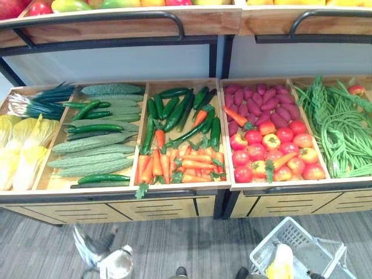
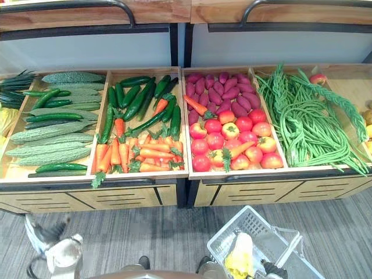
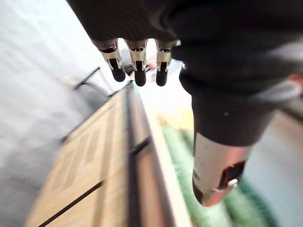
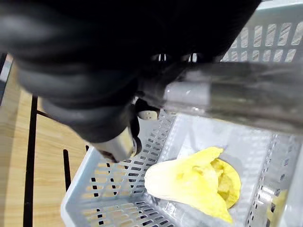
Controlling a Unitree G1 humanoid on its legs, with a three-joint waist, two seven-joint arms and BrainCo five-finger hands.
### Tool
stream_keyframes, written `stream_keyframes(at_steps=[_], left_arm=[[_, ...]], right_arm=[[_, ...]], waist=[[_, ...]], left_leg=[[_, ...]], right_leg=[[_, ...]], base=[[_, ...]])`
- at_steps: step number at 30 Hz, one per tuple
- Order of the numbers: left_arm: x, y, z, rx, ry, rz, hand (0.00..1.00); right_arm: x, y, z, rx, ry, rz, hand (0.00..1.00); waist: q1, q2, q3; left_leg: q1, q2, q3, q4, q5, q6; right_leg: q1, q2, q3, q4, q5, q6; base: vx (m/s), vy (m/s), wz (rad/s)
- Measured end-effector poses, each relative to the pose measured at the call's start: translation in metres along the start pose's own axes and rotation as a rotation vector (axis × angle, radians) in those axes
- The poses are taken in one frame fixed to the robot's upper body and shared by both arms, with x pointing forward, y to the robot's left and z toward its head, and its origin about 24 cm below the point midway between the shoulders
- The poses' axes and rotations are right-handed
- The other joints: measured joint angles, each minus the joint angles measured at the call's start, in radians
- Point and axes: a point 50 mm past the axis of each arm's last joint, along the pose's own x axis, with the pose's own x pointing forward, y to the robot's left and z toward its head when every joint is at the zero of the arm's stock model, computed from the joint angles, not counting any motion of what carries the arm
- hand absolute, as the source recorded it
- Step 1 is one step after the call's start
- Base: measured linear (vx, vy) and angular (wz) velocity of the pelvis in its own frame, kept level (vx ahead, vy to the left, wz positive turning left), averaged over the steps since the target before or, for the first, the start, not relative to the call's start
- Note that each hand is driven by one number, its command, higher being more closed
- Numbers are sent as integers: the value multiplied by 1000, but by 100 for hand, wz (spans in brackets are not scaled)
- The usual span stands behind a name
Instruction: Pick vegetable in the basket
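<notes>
**A:** Left hand (image 3: 213,94)?

**B:** Low at the left, above the grey floor (image 1: 174,238), close to the front of the wooden stand (image 1: 163,206). Fingers (image 3: 138,66) straight, thumb set apart, nothing held.

**A:** Right hand (image 4: 94,85)?

**B:** Low at the right, closed round the handle (image 4: 236,101) of the pale slatted basket (image 1: 290,229). Thumb (image 4: 118,144) curled beneath the bar.

**A:** Position of the task's vegetable?

**B:** One yellow leafy head (image 4: 194,182) lying on the bottom of the basket, touching neither hand. More yellow leafy heads (image 1: 23,148) in the stand's far-left compartment.

**A:** Other produce on the stand, from left to right?

**B:** Spring onions (image 1: 40,99) at the back left corner. Then bitter gourds (image 1: 96,154) mixed with cucumbers (image 1: 96,128). Next compartment: dark green cucumbers (image 1: 174,110) at the back, carrots (image 1: 180,165) at the front. Then purple sweet potatoes (image 1: 264,102) behind apples (image 1: 273,154), with a stray carrot or two among them. Long beans (image 1: 340,131) at the far right.
</notes>
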Motion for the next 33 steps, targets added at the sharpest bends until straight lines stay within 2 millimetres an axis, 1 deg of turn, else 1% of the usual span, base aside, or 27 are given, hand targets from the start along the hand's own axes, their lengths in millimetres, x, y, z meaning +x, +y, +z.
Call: stream_keyframes(at_steps=[1,2,3,7,8,9,11,12,13,14,15,16,17,18,20,21,23,24,26,27,29,31,33], left_arm=[[8,6,19,-15,-136,53,0],[14,12,32,-20,-240,86,0],[22,21,52,-37,-395,128,0],[33,32,92,-55,-721,136,0],[36,31,102,-41,-801,110,0],[37,30,106,-30,-836,87,0],[39,20,121,34,-963,-61,0],[38,12,127,79,-1017,-172,0],[37,7,128,105,-1038,-229,0],[35,-2,129,163,-1072,-343,0],[34,-10,130,220,-1082,-446,0],[35,-15,129,239,-1070,-500,0],[37,-23,128,295,-1052,-595,0],[38,-27,128,329,-1042,-647,0],[40,-38,126,440,-1017,-848,0],[41,-40,127,463,-1018,-886,0],[40,-50,134,496,-989,-1039,0],[40,-53,135,506,-982,-1072,0],[42,-64,138,519,-928,-1182,0],[43,-66,139,527,-916,-1197,0],[54,-73,139,550,-856,-1224,0],[59,-76,139,568,-836,-1223,0],[61,-78,144,568,-845,-1215,0]], right_arm=[[0,-1,0,-10,-12,-1,100],[-1,-2,0,-16,-15,-1,100],[-1,-2,-1,-24,-17,-1,100],[-1,-1,1,-27,-35,7,100],[-1,-1,3,-29,-41,11,100],[0,-1,4,-31,-44,13,100],[2,-7,8,-42,-55,17,100],[3,-11,12,-51,-65,20,100],[4,-12,15,-57,-72,21,100],[6,-16,21,-69,-90,21,100],[8,-19,27,-75,-106,18,100],[9,-20,30,-77,-113,20,100],[10,-21,34,-92,-124,30,100],[10,-22,36,-101,-128,31,100],[11,-23,38,-113,-136,36,100],[11,-24,38,-115,-136,38,100],[11,-27,40,-125,-144,44,100],[11,-27,41,-128,-146,43,100],[11,-26,43,-139,-156,59,100],[12,-25,44,-146,-162,65,100],[11,-22,54,-168,-207,80,100],[11,-20,59,-188,-237,86,100],[10,-15,65,-203,-265,102,100]], waist=[[0,0,0],[0,1,-1],[1,1,-2],[2,1,-6],[2,1,-6],[1,1,-7],[-3,1,-7],[-3,1,-7],[-4,2,-8],[-11,5,-10],[-21,6,-10],[-27,7,-10],[-37,8,-11],[-44,8,-11],[-51,11,-11],[-51,11,-11],[-53,15,-11],[-54,16,-11],[-60,21,-11],[-64,22,-10],[-78,31,-5],[-88,35,-3],[-98,36,-2]], left_leg=[[1,-2,0,0,0,0],[1,-3,0,0,0,0],[1,-5,0,-1,4,1],[4,-7,2,-16,5,2],[4,-9,5,-16,3,2],[4,-10,7,-17,2,3],[11,-13,15,-16,-4,7],[20,-16,33,-16,-9,13],[23,-17,37,-15,-11,15],[23,-21,48,-14,-16,18],[23,-27,61,-13,-19,22],[23,-29,63,-12,-21,24],[22,-34,71,-3,-27,31],[21,-36,76,3,-30,32],[23,-41,99,10,-42,34],[22,-40,104,13,-45,36],[19,-47,120,22,-49,39],[19,-48,122,22,-49,39],[21,-50,138,20,-50,39],[21,-51,140,20,-50,39],[17,-52,151,18,-49,39],[19,-51,161,16,-49,39],[19,-50,175,8,-49,38]], right_leg=[[-1,-1,3,0,3,4],[-1,-2,4,-1,5,7],[-1,-2,5,-2,7,7],[-1,2,8,-11,20,1],[-2,7,15,-15,23,0],[-3,7,19,-16,23,0],[-4,6,41,-22,27,-1],[-3,6,53,-30,32,-1],[-3,6,63,-34,36,-2],[-3,6,82,-47,48,-4],[-6,3,95,-57,55,4],[-5,1,99,-62,60,4],[-5,-3,106,-68,66,7],[-5,-5,112,-69,69,8],[-8,-9,140,-75,80,12],[-9,-10,146,-79,83,14],[-22,-16,166,-82,94,18],[-23,-17,169,-82,96,18],[-25,-17,187,-82,99,21],[-28,-17,190,-81,99,22],[-41,-16,204,-80,103,21],[-45,-14,213,-80,103,21],[-56,-9,227,-79,105,19]], base=[[0,0,0],[58,17,-2],[63,11,0],[84,7,-1],[88,3,-8],[84,9,-10],[92,30,-13],[82,40,-23],[56,43,-32],[22,46,-32],[14,46,-28],[4,57,-23],[-5,46,-16],[-22,56,-26],[-44,35,-30],[-52,23,-30],[-42,26,-22],[-38,24,-13],[-54,15,-17],[-50,4,-15],[-25,-1,-14],[-5,-3,-16],[15,-7,-18]])
